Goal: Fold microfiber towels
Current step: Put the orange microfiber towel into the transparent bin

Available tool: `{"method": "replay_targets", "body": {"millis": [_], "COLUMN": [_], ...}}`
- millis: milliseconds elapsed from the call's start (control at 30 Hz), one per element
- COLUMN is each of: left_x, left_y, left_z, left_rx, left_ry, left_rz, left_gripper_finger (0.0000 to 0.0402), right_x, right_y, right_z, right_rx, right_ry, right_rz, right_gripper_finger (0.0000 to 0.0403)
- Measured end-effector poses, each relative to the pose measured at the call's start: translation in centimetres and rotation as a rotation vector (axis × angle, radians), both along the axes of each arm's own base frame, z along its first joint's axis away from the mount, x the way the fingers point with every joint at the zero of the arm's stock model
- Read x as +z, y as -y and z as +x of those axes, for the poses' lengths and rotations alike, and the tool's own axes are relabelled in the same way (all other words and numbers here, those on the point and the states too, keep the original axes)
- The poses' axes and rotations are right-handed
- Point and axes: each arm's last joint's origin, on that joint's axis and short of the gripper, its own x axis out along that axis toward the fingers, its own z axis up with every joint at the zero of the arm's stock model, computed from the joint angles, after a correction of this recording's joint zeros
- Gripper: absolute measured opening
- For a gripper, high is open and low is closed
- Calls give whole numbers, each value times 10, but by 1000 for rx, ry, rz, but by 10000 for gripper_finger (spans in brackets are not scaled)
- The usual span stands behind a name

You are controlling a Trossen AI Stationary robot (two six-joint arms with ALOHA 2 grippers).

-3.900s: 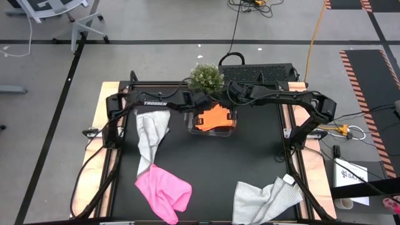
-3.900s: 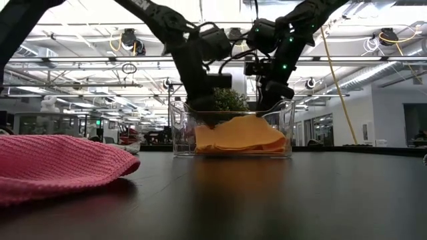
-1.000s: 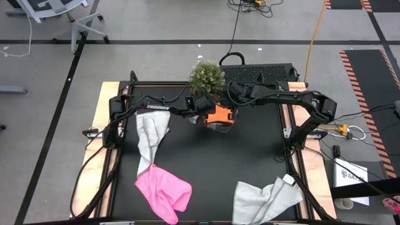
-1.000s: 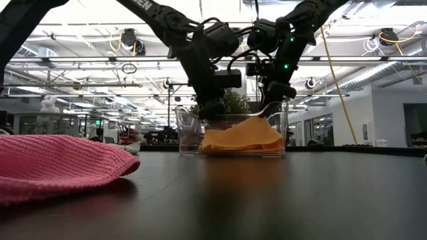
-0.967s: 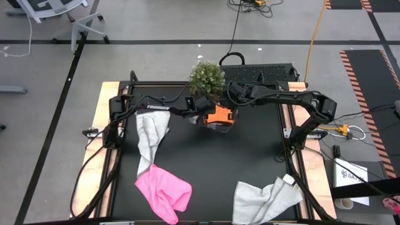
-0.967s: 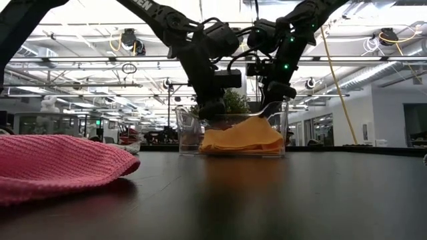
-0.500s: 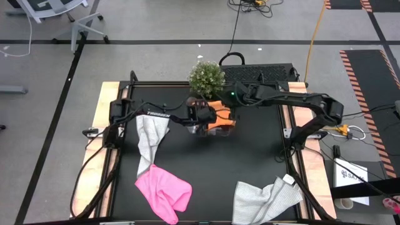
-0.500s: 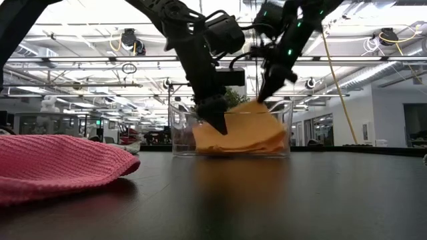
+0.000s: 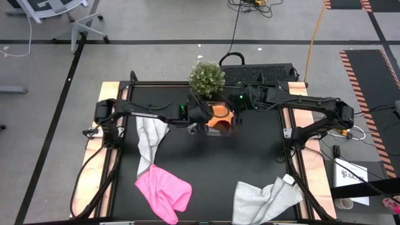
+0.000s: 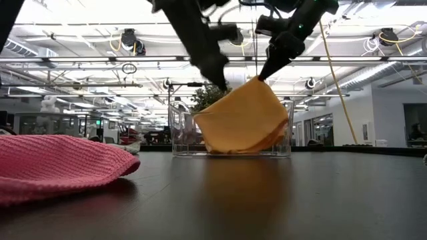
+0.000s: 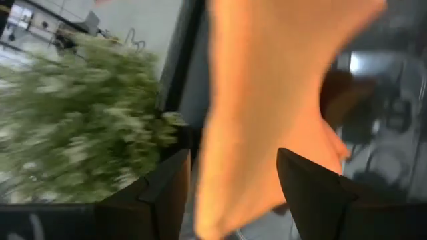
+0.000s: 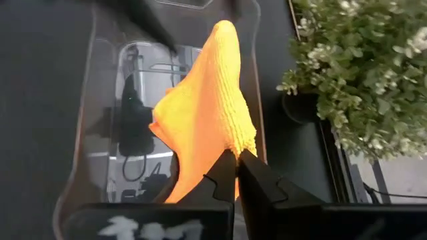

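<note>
The orange-yellow towel (image 10: 240,120) rises in a peak out of the clear tub (image 10: 175,130) at the table's far middle. My right gripper (image 12: 235,163) is shut on that peak. The towel's lower part (image 10: 233,143) still lies in the tub. My left gripper (image 11: 232,153) is open beside it, and the hanging cloth shows between its fingers. In the low view its fingertips (image 10: 217,79) stand just left of the peak. A grey towel (image 9: 150,140), a pink towel (image 9: 164,192) and a second grey towel (image 9: 265,200) lie crumpled on the table. My right gripper pinches the orange towel's raised tip (image 12: 233,143) between its two fingers, coming from above and slanting down. How many layers it has I cannot tell. The towel hangs below the fingers in a cone, its lower end in the tub. My left gripper has its open fingers on either side of the hanging cloth (image 11: 247,100); whether they touch it I cannot tell.
A potted green plant (image 9: 206,78) stands just behind the tub at the far edge. The pink towel (image 10: 60,167) fills the near left of the low view. The dark table top (image 9: 250,156) lies between the tub and the near towels.
My right gripper has gone up from inside the tub with the orange towel's tip, drawing the cloth into a tall peak while its lower part stays in the tub. My left gripper has risen out of the tub beside it.
</note>
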Motion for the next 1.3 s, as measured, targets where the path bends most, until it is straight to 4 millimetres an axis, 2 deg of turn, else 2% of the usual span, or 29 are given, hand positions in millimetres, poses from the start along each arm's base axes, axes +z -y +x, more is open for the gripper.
{"method": "replay_targets", "body": {"millis": [100, 200, 367, 533, 700, 867, 1000, 1300], "left_x": [21, 29, 23, 20, 20, 12, 5, 4], "left_y": [0, -4, -14, -25, -37, -39, -37, -27], "left_z": [-9, -12, -10, -12, -14, -12, -9, -9], "left_rx": [6, -43, -141, -141, -177, -168, -178, -192], "left_ry": [62, 64, 44, 37, 63, 49, 72, 92], "left_rz": [-2, -8, -98, -111, -206, -249, -372, -507], "left_gripper_finger": [223, 223, 223, 223, 223, 223, 223, 223], "right_x": [-2, -1, 1, 7, 17, 22, 22, 22], "right_y": [-6, -11, -15, -18, -17, -17, -17, -16], "right_z": [5, 8, 11, 13, 14, 14, 14, 14], "right_rx": [23, 34, 40, 52, 52, 68, 71, 67], "right_ry": [2, 23, 52, 62, 70, 74, 71, 53], "right_rz": [1, 2, -10, -10, -44, -62, -64, -97], "right_gripper_finger": [0, 0, 0, 0, 0, 0, 0, 0]}}
